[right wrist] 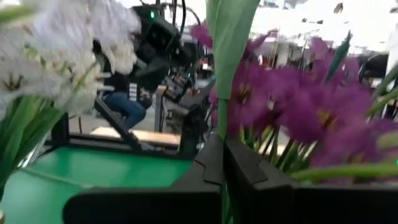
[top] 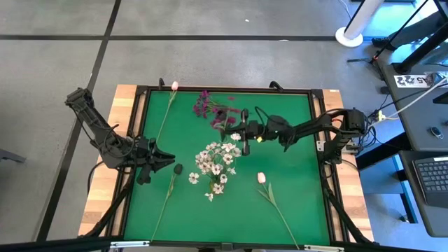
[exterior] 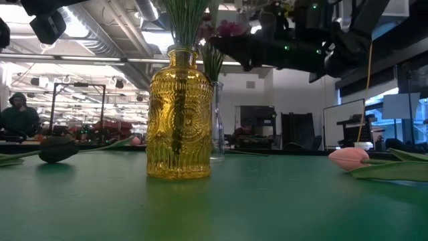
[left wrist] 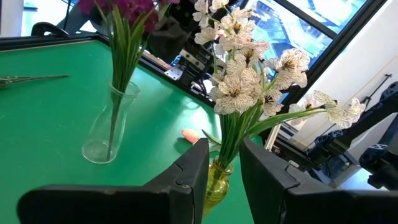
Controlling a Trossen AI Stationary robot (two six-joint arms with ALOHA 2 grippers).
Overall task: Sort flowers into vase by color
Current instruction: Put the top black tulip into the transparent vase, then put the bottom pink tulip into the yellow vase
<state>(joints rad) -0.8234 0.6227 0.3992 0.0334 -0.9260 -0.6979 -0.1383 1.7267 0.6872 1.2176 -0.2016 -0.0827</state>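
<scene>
Flowers: white spray (left wrist: 249, 81) in yellow vase (exterior: 179, 117) | right gripper (right wrist: 222, 149) pinches green stem (right wrist: 227, 37) | no legible writing

a yellow ribbed glass vase (exterior: 179, 117) stands on the green table (exterior: 221, 207), with green stems (exterior: 185, 21) rising out of its neck. just behind it is a clear glass vase (exterior: 216, 120) holding stems and a magenta bloom (exterior: 231, 28). a dark bud (exterior: 57, 150) lies on the table at left, a pale pink bud (exterior: 349, 157) at right. a dark robot arm (exterior: 301, 40) reaches across overhead. a person (exterior: 19, 117) sits in the room far behind.
</scene>
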